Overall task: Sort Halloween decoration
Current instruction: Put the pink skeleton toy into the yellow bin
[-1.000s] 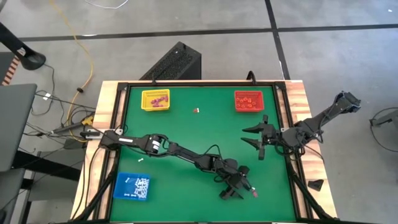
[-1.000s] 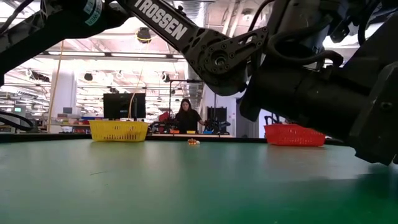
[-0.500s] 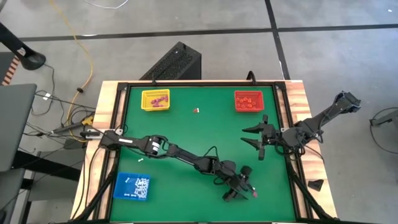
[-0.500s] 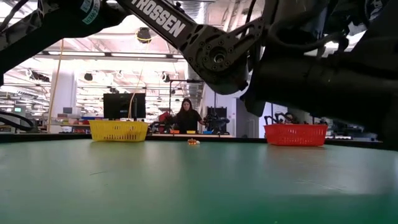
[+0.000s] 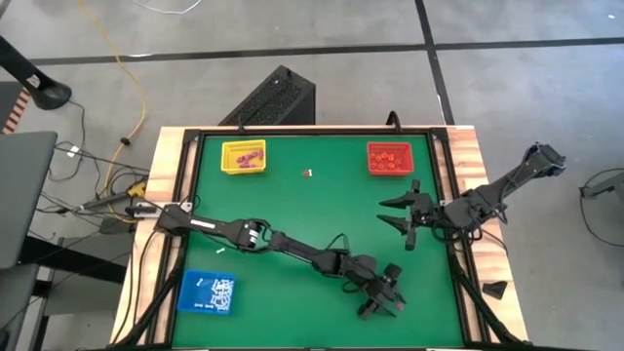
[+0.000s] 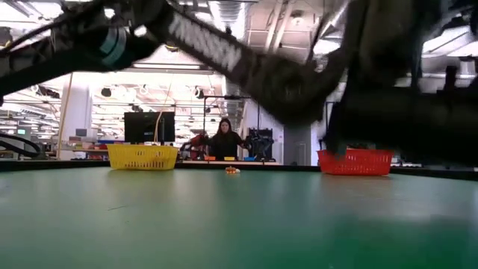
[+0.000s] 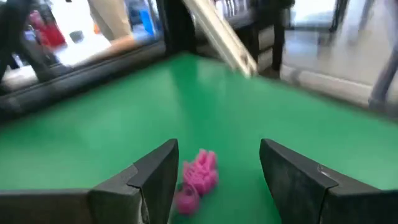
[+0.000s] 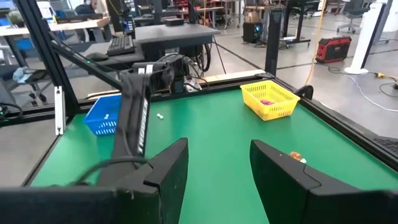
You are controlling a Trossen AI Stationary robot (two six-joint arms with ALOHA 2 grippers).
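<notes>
the left end effector (image 7: 214,177) has slid further toward four o'clock on the counter (image 5: 312,224), fingers spread and released around the pink trinket (image 7: 198,177), ready to pinch it for the yellow tray (image 5: 244,156).

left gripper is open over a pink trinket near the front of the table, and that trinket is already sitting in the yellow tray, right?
Not quite. The left gripper is open around the pink trinket, but the trinket lies on the bare green table, not in a tray. The left wrist view shows it on the mat; the high view shows the yellow tray far off at the back.
</notes>
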